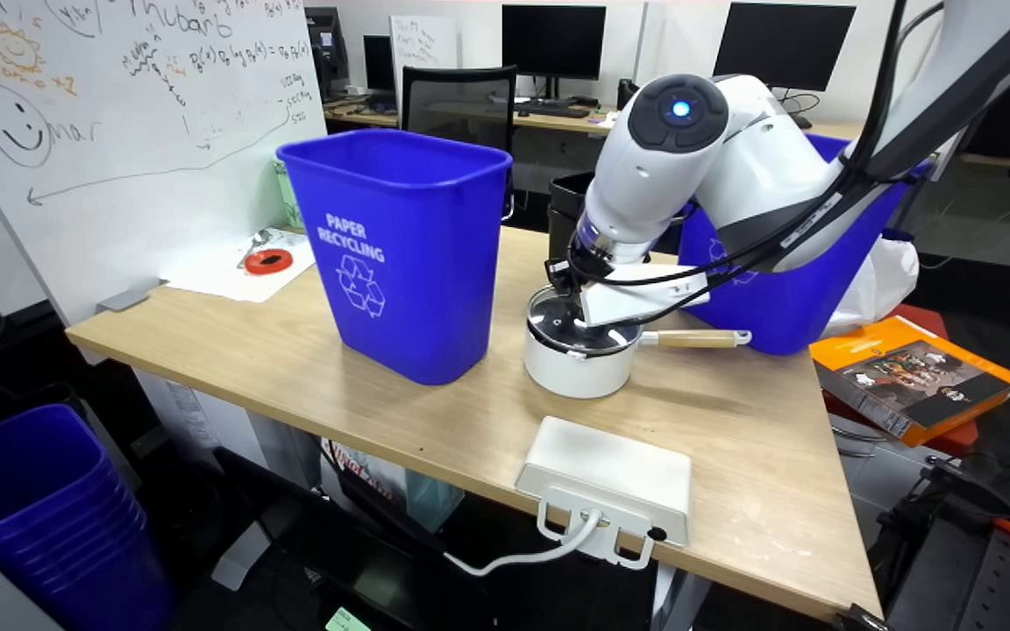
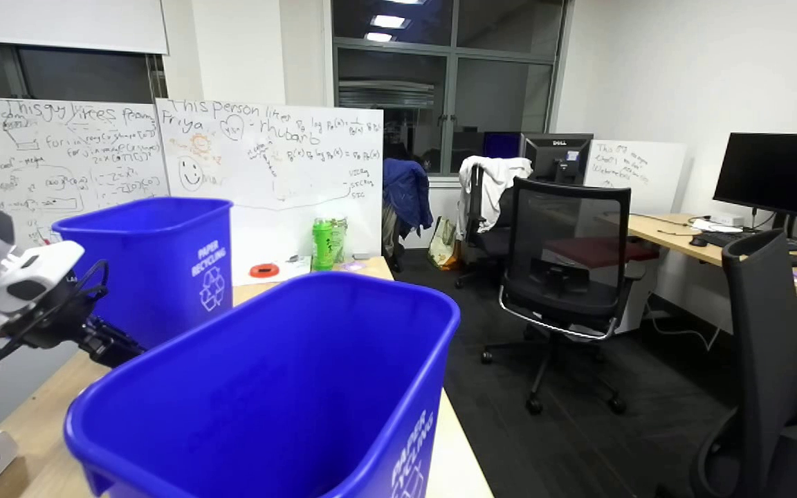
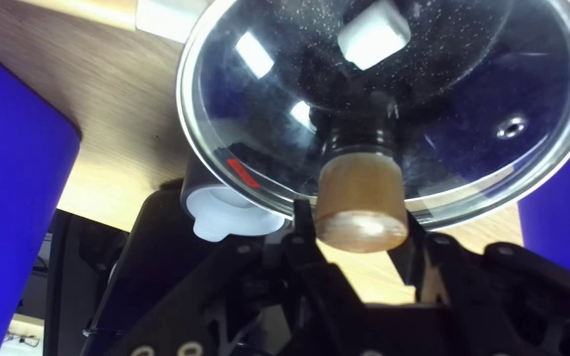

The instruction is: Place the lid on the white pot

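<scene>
Now my gripper pinches the knob. Released crooked, the lid may slide off the pot, handle at three o'clock.

One lid; one white pot; two blue tabletop bins.

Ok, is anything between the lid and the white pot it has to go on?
Nothing visible is in the way. In an exterior view the lid is right over the white pot, with the end effector gripping the lid's knob. A blue bin stands beside the pot, not between them. I can't tell if the lid is seated.
</scene>
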